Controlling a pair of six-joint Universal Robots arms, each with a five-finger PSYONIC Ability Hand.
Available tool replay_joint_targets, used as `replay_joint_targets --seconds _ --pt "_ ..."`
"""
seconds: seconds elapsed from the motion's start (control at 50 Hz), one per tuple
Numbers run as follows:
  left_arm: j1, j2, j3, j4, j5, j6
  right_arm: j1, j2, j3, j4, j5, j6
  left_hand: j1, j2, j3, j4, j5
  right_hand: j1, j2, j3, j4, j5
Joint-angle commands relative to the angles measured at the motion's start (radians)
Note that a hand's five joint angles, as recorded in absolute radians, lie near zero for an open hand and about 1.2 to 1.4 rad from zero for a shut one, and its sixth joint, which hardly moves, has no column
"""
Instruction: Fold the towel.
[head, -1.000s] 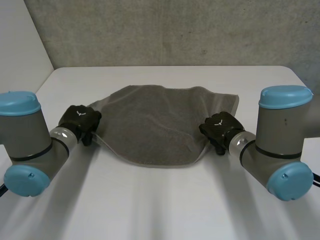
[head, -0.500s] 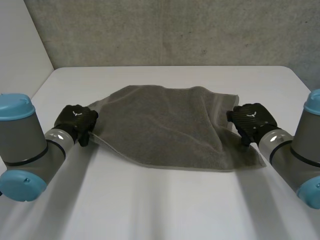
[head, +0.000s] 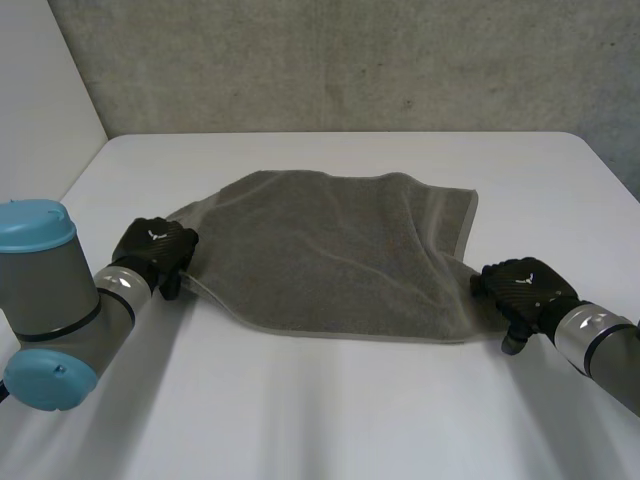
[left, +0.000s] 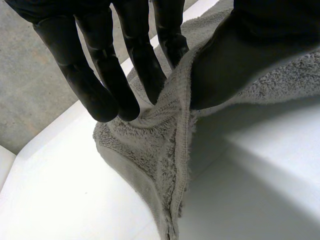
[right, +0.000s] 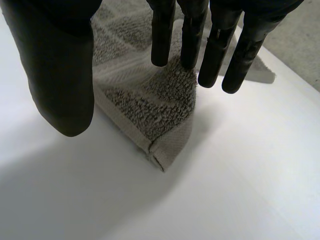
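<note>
A grey towel lies spread on the white table, with its left part slightly bunched. My left hand is at the towel's left near corner. In the left wrist view the left hand pinches the towel's hemmed edge between thumb and fingers and holds it a little off the table. My right hand sits just beyond the towel's right near corner. In the right wrist view the right hand hovers open with straight fingers and thumb apart, and the towel corner lies flat below it, untouched.
A grey wall stands behind the table's far edge. A white panel closes off the left side. Bare table stretches in front of the towel, between my two arms.
My right hand has moved right and toward the near edge, drawn the towel's right near corner outward, and opened off it. The towel now lies wider. The left hand has barely moved.
</note>
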Motion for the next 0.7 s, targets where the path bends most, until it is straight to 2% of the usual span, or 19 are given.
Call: replay_joint_targets --seconds 0.02,0.42,0.48,0.5,0.52,0.56,0.68,0.7 --pt "-0.001 0.000 0.000 0.000 0.000 0.000 -0.013 0.053 -0.018 -0.029 -0.016 -0.014 -0.063 -0.125 -0.154 -0.133 -0.294 0.002 -0.011 0.002 0.011 0.032" --pt "0.000 0.000 0.000 0.000 0.000 0.000 -0.002 0.097 -0.062 -0.079 -0.016 0.002 -0.063 -0.125 -0.154 -0.133 -0.294 0.308 0.294 0.307 0.317 0.337" --pt "-0.001 0.000 0.000 0.000 0.000 0.000 0.000 0.097 -0.070 -0.083 -0.016 0.002 -0.063 -0.125 -0.154 -0.133 -0.294 0.443 0.429 0.442 0.452 0.472" --pt "-0.001 0.000 0.000 0.000 0.000 0.000 0.000 0.099 -0.076 -0.086 -0.016 0.003 -0.063 -0.125 -0.154 -0.133 -0.294 0.559 0.546 0.559 0.568 0.589" --pt "-0.001 0.000 0.000 0.000 0.000 0.000 0.000 0.099 -0.076 -0.086 -0.016 0.003 -0.063 -0.125 -0.154 -0.133 -0.294 0.560 0.547 0.560 0.569 0.590" --pt "-0.003 0.000 0.000 0.000 0.000 0.000 0.000 0.097 -0.085 -0.095 -0.014 0.011 -0.063 -0.125 -0.154 -0.133 -0.294 0.965 0.952 0.964 0.974 0.995" --pt "0.002 -0.002 0.002 0.002 0.002 0.000 0.000 0.059 -0.085 -0.138 -0.005 0.072 -0.063 -0.125 -0.154 -0.133 -0.294 0.967 0.954 0.967 0.976 0.997" --pt "0.003 -0.002 0.002 0.002 0.002 0.000 -0.006 0.016 -0.085 -0.144 -0.005 0.112 -0.063 -0.125 -0.154 -0.133 -0.294 0.967 0.954 0.967 0.976 0.997"
